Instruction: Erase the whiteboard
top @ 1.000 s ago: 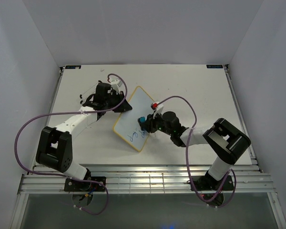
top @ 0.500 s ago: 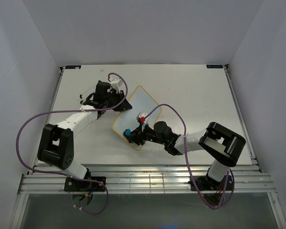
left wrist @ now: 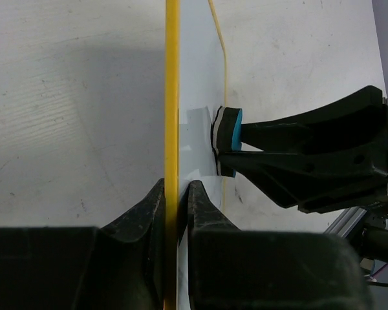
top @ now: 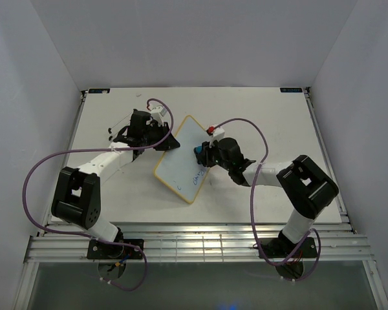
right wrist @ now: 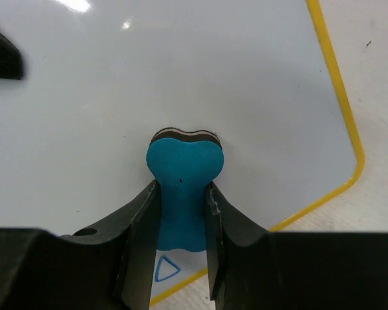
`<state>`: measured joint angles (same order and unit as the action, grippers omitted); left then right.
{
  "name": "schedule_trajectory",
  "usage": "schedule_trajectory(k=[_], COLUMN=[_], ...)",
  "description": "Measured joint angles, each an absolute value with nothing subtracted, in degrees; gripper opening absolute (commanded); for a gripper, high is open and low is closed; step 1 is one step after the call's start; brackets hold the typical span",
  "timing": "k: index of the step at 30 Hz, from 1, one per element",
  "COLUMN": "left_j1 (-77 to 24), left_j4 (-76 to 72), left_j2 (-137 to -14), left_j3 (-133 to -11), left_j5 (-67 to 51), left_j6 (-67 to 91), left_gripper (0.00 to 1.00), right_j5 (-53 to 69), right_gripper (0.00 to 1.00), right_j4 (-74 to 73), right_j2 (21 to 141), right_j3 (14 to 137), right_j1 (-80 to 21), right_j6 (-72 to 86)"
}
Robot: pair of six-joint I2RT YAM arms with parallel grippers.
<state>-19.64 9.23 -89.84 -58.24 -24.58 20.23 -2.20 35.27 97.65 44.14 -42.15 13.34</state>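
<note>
Seen from above, the left claw [top: 170,143] blurs into its dark wrist housing, so its fingers cannot be told apart there. The left wrist camera catches the whiteboard [left wrist: 172,97] almost edge-on, with its face squeezed to a thin strip. A faint blue scribble [top: 195,177] at the board's near end is too small to read.

The white table [top: 265,123] is boxed in by pale walls [top: 45,58] on three sides.

The left claw's fingers pinch the board's yellow frame, and the board reaches from there toward the right claw [right wrist: 181,190]. That claw is clamped on a blue bone-shaped eraser [right wrist: 184,161]. The eraser's dark pad end touches the white face just ahead of the fingertips, near a rounded corner.
</note>
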Motion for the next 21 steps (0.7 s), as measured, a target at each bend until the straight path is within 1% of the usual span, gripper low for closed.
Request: schedule_trajectory(k=[4,9,14,21], left_j1=[-19.7,-19.55,-19.51,-19.51], left_j4=[9.65,10.02,10.0,9.98], left_j2=[-89.8,-89.8,-89.73,-89.73], left_j3=[-58.24,-58.22,-58.22,-58.22], left_j5=[-24.36,-24.21,-24.25,-24.27], left_j6=[20.53,20.36,20.21,20.18], left_gripper=[0.0,0.0,0.0,0.0], right_j5=[-3.31,-4.54,-1.87,-1.08], right_gripper=[0.08,0.08,0.08,0.08], right_j4=[35.83,40.42,45.84,46.52], right_j2=[97.1,95.07,94.52,94.54], right_j3=[42.96,40.93,39.46,39.18], right_j1=[-44.12,-53.34,-61.23,-62.24], right_j6=[11.27,8.08,6.85,6.44])
